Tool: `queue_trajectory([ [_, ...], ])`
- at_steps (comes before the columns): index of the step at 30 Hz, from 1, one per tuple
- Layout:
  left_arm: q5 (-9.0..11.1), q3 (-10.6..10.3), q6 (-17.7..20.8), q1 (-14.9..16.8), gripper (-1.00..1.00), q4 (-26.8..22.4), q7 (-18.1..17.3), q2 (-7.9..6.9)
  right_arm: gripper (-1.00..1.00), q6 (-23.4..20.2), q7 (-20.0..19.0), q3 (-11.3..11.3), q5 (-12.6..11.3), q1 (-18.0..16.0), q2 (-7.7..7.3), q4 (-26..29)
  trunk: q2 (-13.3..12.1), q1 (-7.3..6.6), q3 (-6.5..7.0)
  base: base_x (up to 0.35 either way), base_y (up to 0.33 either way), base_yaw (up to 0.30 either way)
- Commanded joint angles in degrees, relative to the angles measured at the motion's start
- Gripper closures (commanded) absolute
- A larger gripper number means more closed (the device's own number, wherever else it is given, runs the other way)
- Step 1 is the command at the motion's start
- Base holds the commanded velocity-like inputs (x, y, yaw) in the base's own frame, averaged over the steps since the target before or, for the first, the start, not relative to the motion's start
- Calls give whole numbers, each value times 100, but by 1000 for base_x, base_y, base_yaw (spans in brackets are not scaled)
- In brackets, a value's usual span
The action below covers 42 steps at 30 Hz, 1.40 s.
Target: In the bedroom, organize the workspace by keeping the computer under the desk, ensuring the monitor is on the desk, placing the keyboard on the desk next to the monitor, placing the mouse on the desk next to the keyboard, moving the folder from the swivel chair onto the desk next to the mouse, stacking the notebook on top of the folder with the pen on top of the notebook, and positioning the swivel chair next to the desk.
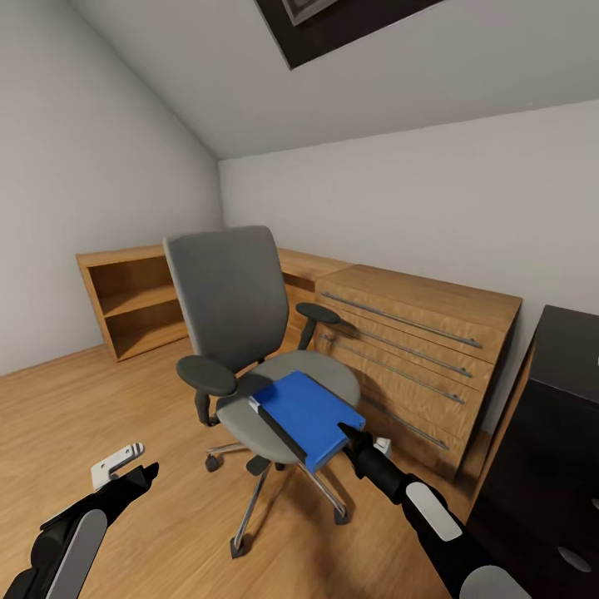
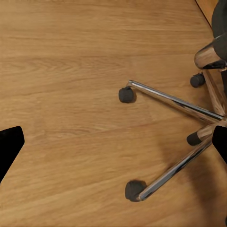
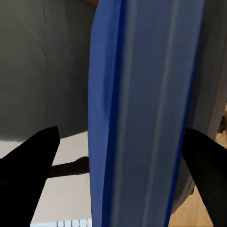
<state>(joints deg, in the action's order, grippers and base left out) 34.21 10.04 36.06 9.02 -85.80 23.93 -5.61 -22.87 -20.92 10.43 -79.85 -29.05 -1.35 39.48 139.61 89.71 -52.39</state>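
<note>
The wood-plank floor [image 1: 100, 416] carries the swivel chair [image 1: 233, 316], which stands on its chrome star base; in the left wrist view its chrome legs [image 2: 175, 101] spread over the planks and end in black casters [image 2: 126, 94] resting on the floor. The chair's grey seat [image 1: 324, 370] carries the folder [image 1: 309, 416], a flat bright blue rectangle lying toward the seat's front edge and overhanging it slightly. Also standing on the floor are a low open wooden shelf unit [image 1: 133, 304] against the far wall, a light wooden drawer cabinet [image 1: 416, 358] just behind the chair, and the black table [image 1: 566, 366] at the right edge.
</note>
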Motion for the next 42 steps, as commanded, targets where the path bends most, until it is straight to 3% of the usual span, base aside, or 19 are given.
queue_trajectory([
  [1,60,-2,15,3,-100,-7,50,-1,100,-7,-9,20,-39,-4,-6,-2,3,-1,-6,0,0,0],
  [11,56,-2,15,3,-100,-7,51,-1,100,-7,-9,20,-39,-4,-6,-2,3,-1,-6,0,0,0],
  [17,63,-2,15,3,-100,-1,51,-1,100,-4,-9,20,-33,-4,-7,0,-238,-133,102,0,0,0],
  [28,59,-36,-28,3,-100,528,45,11,100,6,-16,-12,-24,-4,-57,225,-679,-375,299,0,0,0],
  [34,46,-37,-70,3,-100,1524,39,15,100,17,-18,-20,-16,-4,-157,477,-920,-506,407,0,0,0],
  [37,-12,-62,-97,3,-100,2237,47,16,100,39,1,-3,7,0,-238,967,-1040,-572,461,0,0,0],
  [42,-142,-589,-928,3,-100,3167,50,9,100,92,0,2,13,12,-433,1280,-1241,-682,551,0,0,0],
])
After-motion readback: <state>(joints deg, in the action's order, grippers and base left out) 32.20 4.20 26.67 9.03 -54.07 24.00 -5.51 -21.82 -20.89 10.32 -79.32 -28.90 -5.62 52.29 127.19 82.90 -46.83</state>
